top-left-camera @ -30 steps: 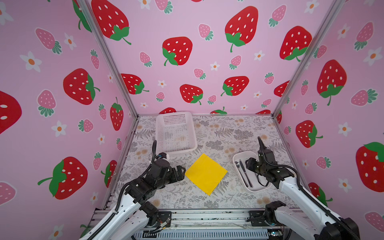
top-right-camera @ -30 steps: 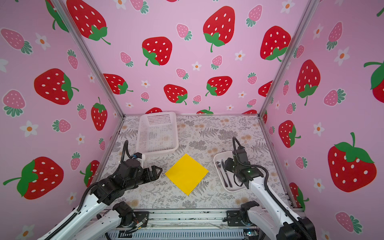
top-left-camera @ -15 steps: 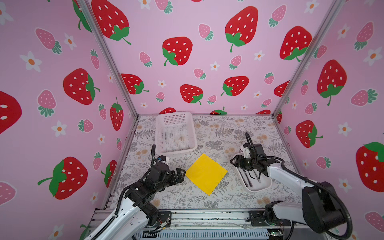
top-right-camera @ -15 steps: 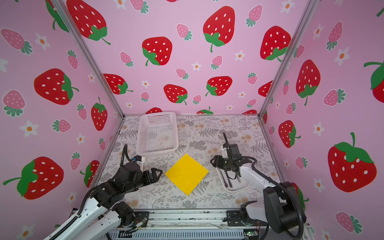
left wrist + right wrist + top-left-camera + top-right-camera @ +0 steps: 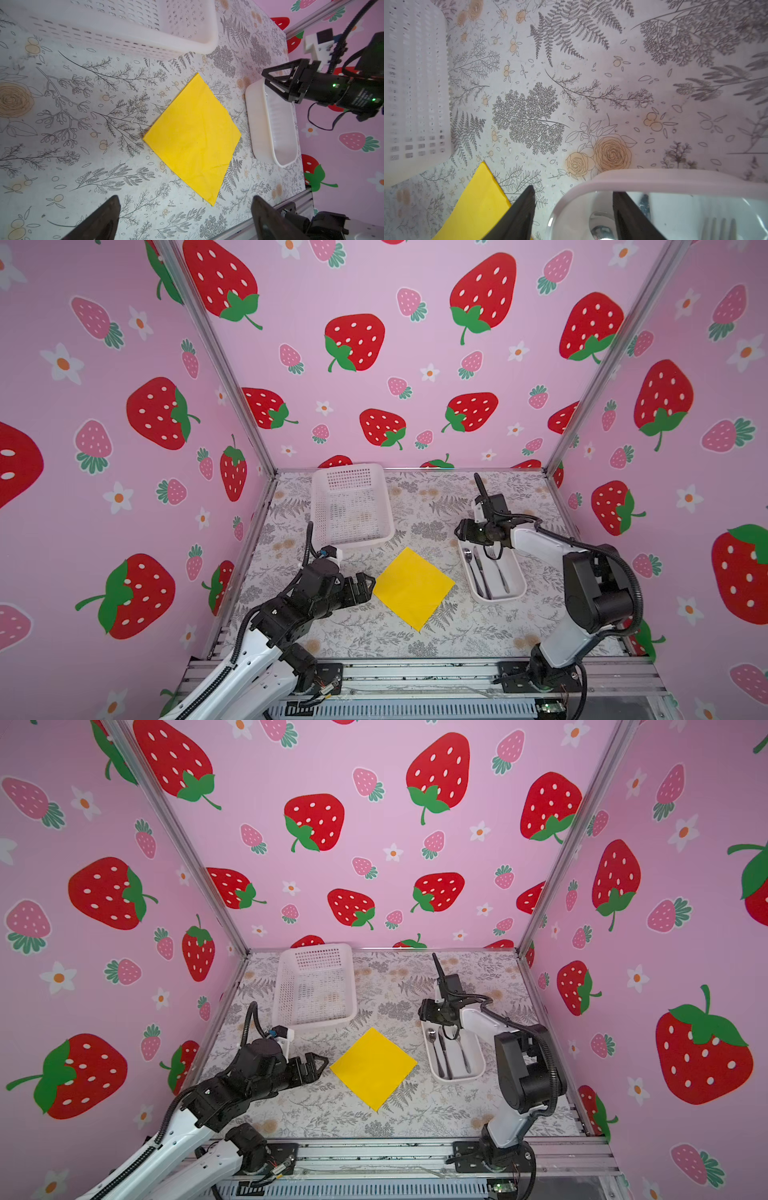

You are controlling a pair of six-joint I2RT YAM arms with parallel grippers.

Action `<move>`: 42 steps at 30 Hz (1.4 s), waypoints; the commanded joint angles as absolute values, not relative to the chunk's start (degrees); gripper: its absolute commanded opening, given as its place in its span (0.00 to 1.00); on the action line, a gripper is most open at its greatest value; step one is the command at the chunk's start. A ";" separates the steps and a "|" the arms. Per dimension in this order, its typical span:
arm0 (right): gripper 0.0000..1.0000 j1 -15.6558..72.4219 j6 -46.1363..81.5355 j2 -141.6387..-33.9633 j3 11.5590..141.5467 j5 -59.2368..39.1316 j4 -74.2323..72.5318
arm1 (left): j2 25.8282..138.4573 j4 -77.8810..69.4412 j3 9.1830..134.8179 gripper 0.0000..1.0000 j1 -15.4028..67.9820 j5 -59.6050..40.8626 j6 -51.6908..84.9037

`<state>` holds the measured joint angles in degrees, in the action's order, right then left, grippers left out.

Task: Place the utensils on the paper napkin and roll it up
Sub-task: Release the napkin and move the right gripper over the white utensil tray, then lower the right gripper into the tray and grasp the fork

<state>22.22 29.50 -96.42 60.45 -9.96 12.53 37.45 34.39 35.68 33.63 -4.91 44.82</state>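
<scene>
The yellow paper napkin (image 5: 413,587) (image 5: 374,1068) (image 5: 195,133) lies flat as a diamond mid-table. The utensils lie side by side in a white oblong tray (image 5: 500,600) (image 5: 457,1080) to its right: spoon (image 5: 468,554), knife (image 5: 480,574), fork (image 5: 500,572). My right gripper (image 5: 459,531) (image 5: 573,199) hangs open over the tray's far end, one finger outside the rim (image 5: 654,178), the other above the spoon bowl (image 5: 600,226), holding nothing. My left gripper (image 5: 365,583) (image 5: 185,207) stands wide open and empty just left of the napkin's corner.
A white mesh basket (image 5: 351,506) (image 5: 313,986) stands at the back left, close behind the napkin. Pink strawberry walls close in three sides. A metal rail (image 5: 415,672) runs along the table's front edge.
My right arm has swung from beside the tray to its far end, turning the gripper leftward, and its jaws have spread wider. The left gripper has barely shifted.
</scene>
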 commanded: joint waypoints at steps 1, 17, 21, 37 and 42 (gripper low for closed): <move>0.54 21.97 25.98 -91.43 60.18 -2.57 21.52 | 37.66 32.95 35.95 0.99 33.40 -7.47 45.10; 0.33 17.14 17.32 -94.21 57.94 6.60 35.60 | 58.48 30.42 47.37 0.99 43.07 -8.26 41.86; 0.33 17.18 16.35 -96.41 59.11 7.38 37.45 | 60.62 29.01 47.88 0.99 45.60 -6.20 42.51; 0.21 17.31 14.41 -102.24 55.89 1.49 38.83 | 65.33 28.47 50.47 0.99 46.98 -9.14 39.81; 0.17 17.49 15.48 -103.34 54.93 3.11 37.83 | 67.05 29.01 51.65 0.99 47.16 -8.32 39.65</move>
<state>17.12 15.38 -98.76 58.02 2.72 36.21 66.57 28.73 48.64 46.89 -8.62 40.42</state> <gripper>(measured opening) 0.178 0.994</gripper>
